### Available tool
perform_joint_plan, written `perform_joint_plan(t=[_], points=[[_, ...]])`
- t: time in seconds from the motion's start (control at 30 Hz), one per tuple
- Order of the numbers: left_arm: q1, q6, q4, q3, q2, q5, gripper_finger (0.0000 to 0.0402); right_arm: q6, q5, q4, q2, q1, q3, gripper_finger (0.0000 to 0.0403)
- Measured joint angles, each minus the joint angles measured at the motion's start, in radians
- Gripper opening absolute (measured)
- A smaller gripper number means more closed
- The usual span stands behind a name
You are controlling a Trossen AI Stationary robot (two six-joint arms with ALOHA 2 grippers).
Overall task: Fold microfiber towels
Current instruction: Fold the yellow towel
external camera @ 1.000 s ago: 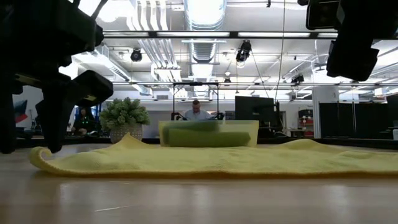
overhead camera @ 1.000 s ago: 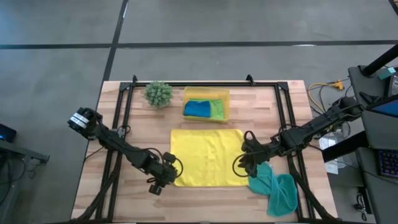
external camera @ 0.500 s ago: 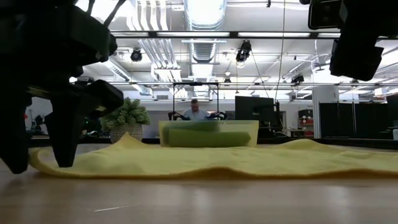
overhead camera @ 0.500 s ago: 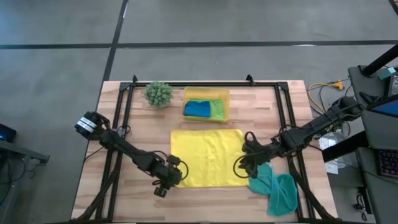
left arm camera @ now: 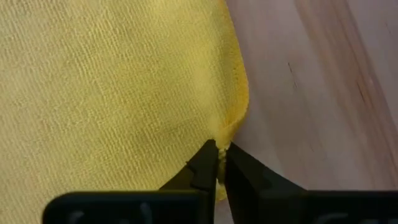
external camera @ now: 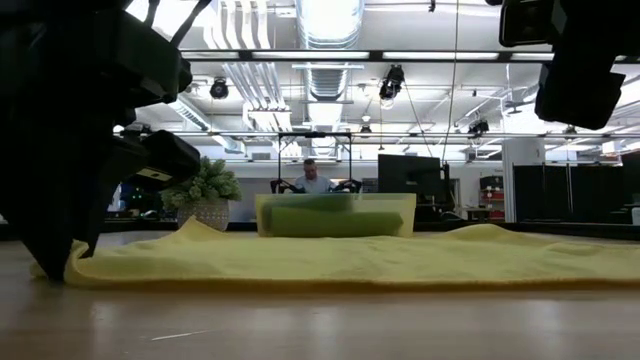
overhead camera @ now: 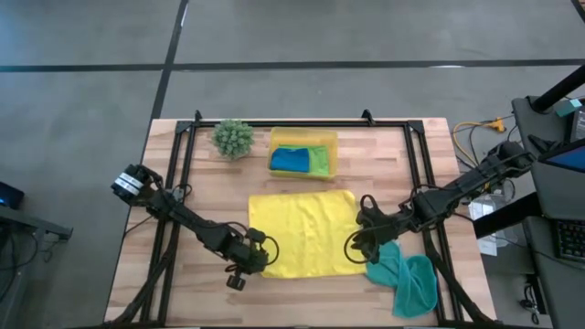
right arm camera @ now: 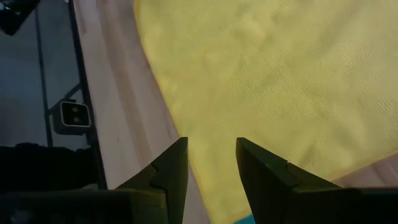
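Yellow towel (overhead camera: 303,233) lies spread flat at the centre of the worktop (overhead camera: 183,192). Left gripper (overhead camera: 255,261) sits at the towel's near left corner, jaws pinched shut on the hem, which puckers between the tips. Right gripper (overhead camera: 356,243) hangs over the near right corner, jaws parted, gripping nothing. Teal towel (overhead camera: 407,277) lies crumpled just beside it. Blue towel (overhead camera: 291,160) and lime green towel (overhead camera: 320,160) rest in the yellow tray (overhead camera: 303,136), near the spiky plant (overhead camera: 233,137).

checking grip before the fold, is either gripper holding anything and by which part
The left gripper is shut on the yellow towel, pinching its edge near a corner. The right gripper stands open over the towel, holding nothing.
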State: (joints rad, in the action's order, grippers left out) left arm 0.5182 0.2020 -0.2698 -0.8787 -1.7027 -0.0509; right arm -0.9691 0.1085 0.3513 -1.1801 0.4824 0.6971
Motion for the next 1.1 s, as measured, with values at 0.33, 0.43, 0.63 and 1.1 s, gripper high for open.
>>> perform_joint_plan(t=[0.33,0.43,0.63,1.1], points=[[0.000,-0.008,-0.008,0.000,0.002,-0.003,0.0002,0.296,-0.011,-0.223,-0.075,0.115,0.000,0.0130],[0.000,-0.008,-0.008,0.000,0.002,-0.008,0.0002,0.372,-0.011,-0.227,-0.122,0.152,0.001,0.0130],[0.000,-0.002,-0.010,0.000,0.003,-0.017,0.0001,0.508,-0.029,-0.091,-0.241,0.198,0.062,0.0130],[0.000,0.001,-0.012,-0.003,0.003,-0.019,0.0001,0.570,-0.029,0.093,-0.526,0.200,0.207,0.0130]])
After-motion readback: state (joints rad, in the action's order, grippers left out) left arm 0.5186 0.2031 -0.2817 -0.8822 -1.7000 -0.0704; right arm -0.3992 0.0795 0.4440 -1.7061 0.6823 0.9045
